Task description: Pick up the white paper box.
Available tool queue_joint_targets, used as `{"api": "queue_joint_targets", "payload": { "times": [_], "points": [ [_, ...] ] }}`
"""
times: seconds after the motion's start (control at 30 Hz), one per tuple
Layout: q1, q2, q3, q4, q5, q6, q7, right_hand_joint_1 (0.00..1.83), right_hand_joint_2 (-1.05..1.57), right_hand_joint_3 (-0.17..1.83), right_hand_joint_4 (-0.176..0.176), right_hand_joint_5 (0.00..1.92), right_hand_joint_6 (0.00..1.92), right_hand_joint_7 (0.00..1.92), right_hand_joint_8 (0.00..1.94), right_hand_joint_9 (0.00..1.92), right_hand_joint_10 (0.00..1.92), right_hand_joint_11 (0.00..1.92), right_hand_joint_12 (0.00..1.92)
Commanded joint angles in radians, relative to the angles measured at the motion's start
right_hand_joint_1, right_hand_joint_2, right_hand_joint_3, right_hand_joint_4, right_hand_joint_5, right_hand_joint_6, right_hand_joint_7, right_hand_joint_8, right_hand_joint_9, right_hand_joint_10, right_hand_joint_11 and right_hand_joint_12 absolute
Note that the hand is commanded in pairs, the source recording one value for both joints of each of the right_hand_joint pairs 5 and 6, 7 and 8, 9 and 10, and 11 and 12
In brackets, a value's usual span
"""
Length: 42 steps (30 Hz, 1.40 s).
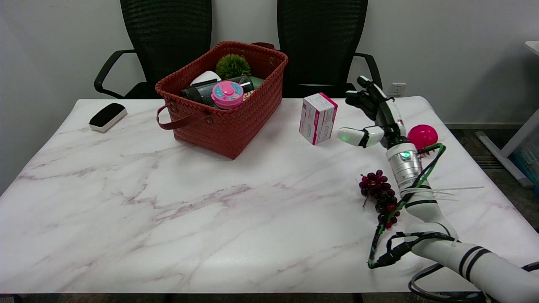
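The white paper box point(318, 118), printed with pink, stands upright on the marble table point(168, 210), just right of the woven basket. My right hand point(372, 115) hovers immediately right of the box, fingers spread apart and nothing in them. Its thumb points left toward the box's lower right side, with a small gap between them. The other fingers reach up to the right of the box.
A red-brown woven basket point(225, 122) holding several items stands left of the box. A pink ball point(422, 136) lies behind my wrist. A bunch of dark grapes point(380, 198) lies beside my forearm. A black-and-white eraser point(108, 116) lies at the far left. Two black chairs stand behind the table.
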Motion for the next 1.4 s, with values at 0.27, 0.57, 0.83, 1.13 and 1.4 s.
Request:
{"api": "queue_joint_targets", "payload": {
  "times": [0.27,0.57,0.83,1.13,1.4],
  "points": [
    [0.275,-0.239,-0.023,-0.193,0.091,-0.121,-0.511,1.06,-0.37,0.70,0.000,0.00,0.00,0.29,0.29,0.38,0.38,0.25,0.25],
    [0.286,-0.211,-0.019,-0.195,0.125,-0.113,-0.523,1.03,-0.37,0.51,0.000,0.00,0.00,0.15,0.15,0.24,0.24,0.17,0.17],
    [0.298,-0.211,-0.006,-0.256,0.184,-0.098,-0.566,1.01,-0.44,0.52,0.000,0.00,0.00,0.04,0.04,0.17,0.17,0.08,0.08],
    [0.364,-0.248,-0.043,-0.370,0.351,-0.095,-0.717,0.99,-0.41,0.41,0.000,0.00,0.00,0.05,0.05,0.22,0.22,0.10,0.10],
    [0.418,-0.279,-0.073,-0.390,0.498,-0.108,-0.875,0.98,-0.35,0.36,0.000,0.00,0.00,0.11,0.11,0.26,0.26,0.14,0.14]
  ]
}}
